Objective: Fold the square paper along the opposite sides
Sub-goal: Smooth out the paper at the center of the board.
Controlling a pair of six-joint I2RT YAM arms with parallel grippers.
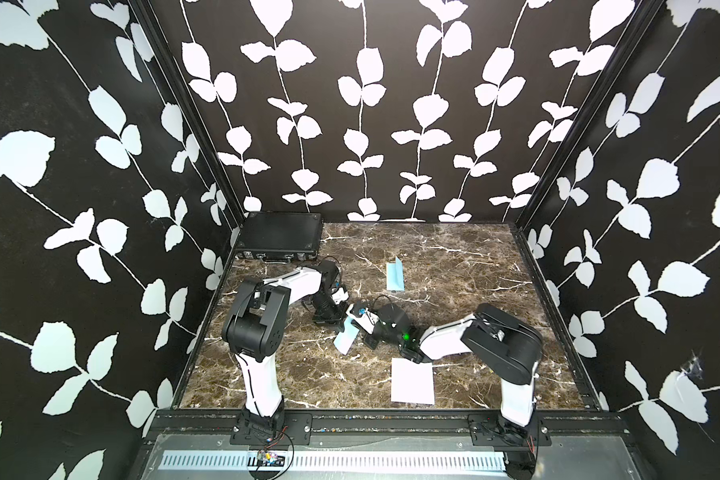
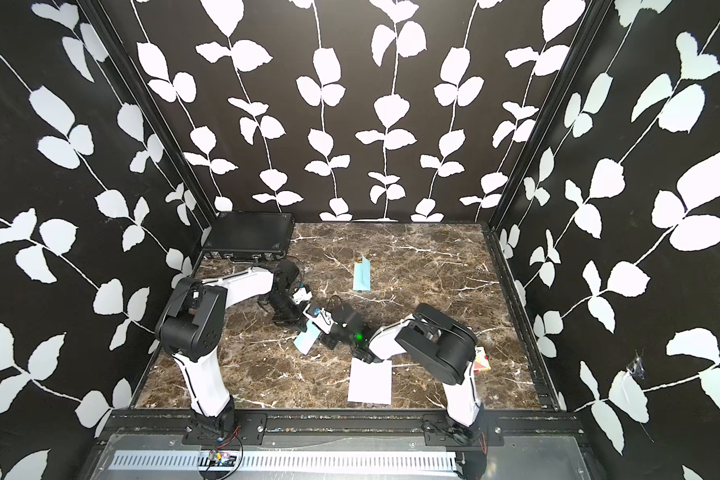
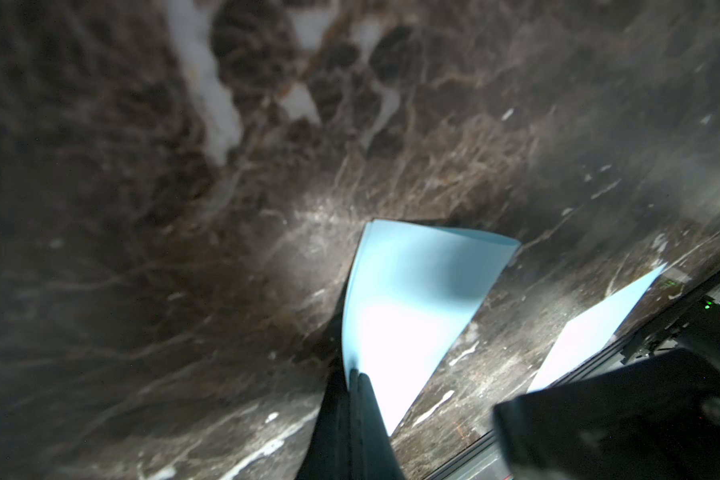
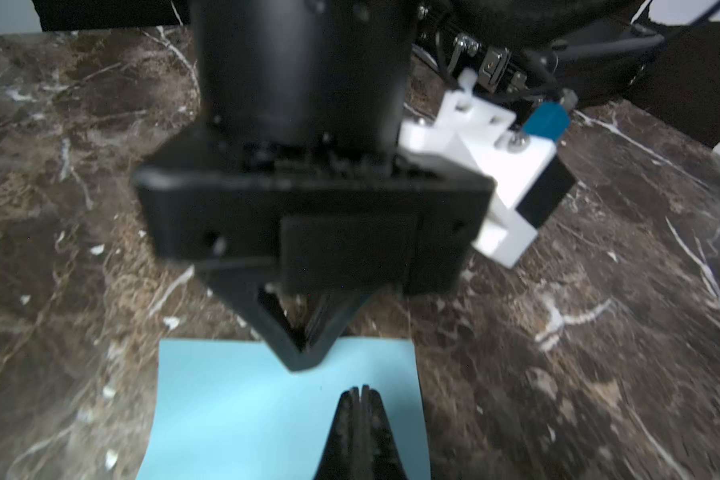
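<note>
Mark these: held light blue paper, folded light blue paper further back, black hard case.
held light blue paper (image 1: 345, 340): in a top view, sheet middle.
folded light blue paper (image 1: 393, 280): in a top view, flat flap.
black hard case (image 1: 281, 232): in a top view, lid centre.

Pale blue paper against a brown marbled desk veined white — black walls with white leafy vines, a plain white sheet, a black case.

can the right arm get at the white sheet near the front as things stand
Probably yes: the white sheet lies flat beside the right arm with nothing on it, and the right tool is shut but seems to grip nothing.
</note>
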